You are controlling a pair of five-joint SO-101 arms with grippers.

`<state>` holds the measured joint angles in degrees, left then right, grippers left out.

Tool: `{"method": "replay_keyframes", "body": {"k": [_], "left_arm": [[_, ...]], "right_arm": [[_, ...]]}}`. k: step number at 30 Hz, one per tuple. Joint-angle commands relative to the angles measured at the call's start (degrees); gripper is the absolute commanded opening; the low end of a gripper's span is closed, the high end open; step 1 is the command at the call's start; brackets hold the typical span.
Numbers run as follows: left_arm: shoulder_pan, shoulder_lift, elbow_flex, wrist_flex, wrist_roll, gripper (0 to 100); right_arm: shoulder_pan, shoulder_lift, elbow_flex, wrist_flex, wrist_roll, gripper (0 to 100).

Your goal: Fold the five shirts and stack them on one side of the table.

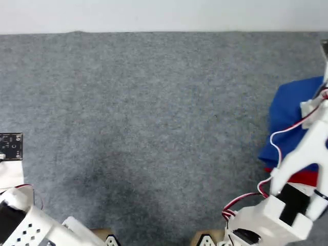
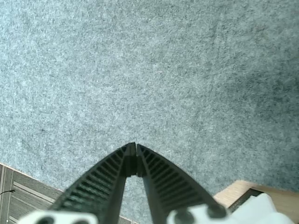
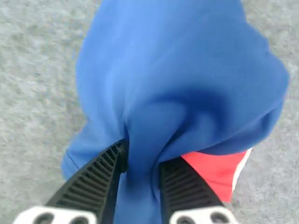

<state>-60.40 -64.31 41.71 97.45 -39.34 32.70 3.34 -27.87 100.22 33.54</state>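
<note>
A blue shirt (image 1: pixel 289 115) hangs bunched from my right gripper at the table's right edge, over a red shirt (image 1: pixel 302 178). In the right wrist view my right gripper (image 3: pixel 140 161) is shut on a fold of the blue shirt (image 3: pixel 177 79), with the red shirt (image 3: pixel 216 173) peeking out beneath it. The right arm (image 1: pixel 302 154) crosses over these shirts in the high view. My left gripper (image 2: pixel 136 161) is shut on nothing, hovering over bare grey carpet near the table's front edge. The left arm's base (image 1: pixel 31 223) sits at the front left corner.
Grey carpet (image 1: pixel 154 113) covers the table. The small black board (image 1: pixel 10 146) and white piece at the left edge are parts of the left arm. A white wall runs along the far side. The wooden table edge (image 2: pixel 243 191) shows beside my left gripper.
</note>
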Motion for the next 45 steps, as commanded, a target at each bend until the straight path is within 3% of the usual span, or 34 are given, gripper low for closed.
{"method": "replay_keyframes", "body": {"k": [1,15,23,27,34,36,40,42,45], "left_arm": [[-0.1,-0.4,-0.2,-0.8,-0.3,0],[0.0,-0.5,3.0,-1.1,-0.3,0],[0.3,-0.5,3.1,-1.1,-0.3,0],[0.3,-0.5,3.1,-1.1,-0.3,0],[0.3,-0.5,3.1,-1.1,-0.3,0],[0.3,-0.5,3.1,-1.1,-0.3,0],[0.3,-0.5,3.1,-1.1,-0.3,0],[0.3,-0.5,3.1,-1.1,-0.3,0],[0.3,-0.5,3.1,-1.1,-0.3,0]], "right_arm": [[3.6,2.3,-0.4,-3.2,1.1,0.9],[10.9,21.4,-0.4,-20.4,13.8,1.4],[12.1,14.9,-3.1,-13.6,14.8,27.3],[12.0,9.3,-5.1,-10.4,12.7,30.4],[11.3,4.2,-4.9,-11.4,14.2,28.9],[9.4,5.6,-4.8,-11.4,16.0,22.6],[8.2,10.0,-5.1,-17.9,16.7,0.0],[9.1,12.1,-5.1,-22.1,16.7,3.9],[10.0,15.5,-5.1,-27.7,16.8,1.3]]}}
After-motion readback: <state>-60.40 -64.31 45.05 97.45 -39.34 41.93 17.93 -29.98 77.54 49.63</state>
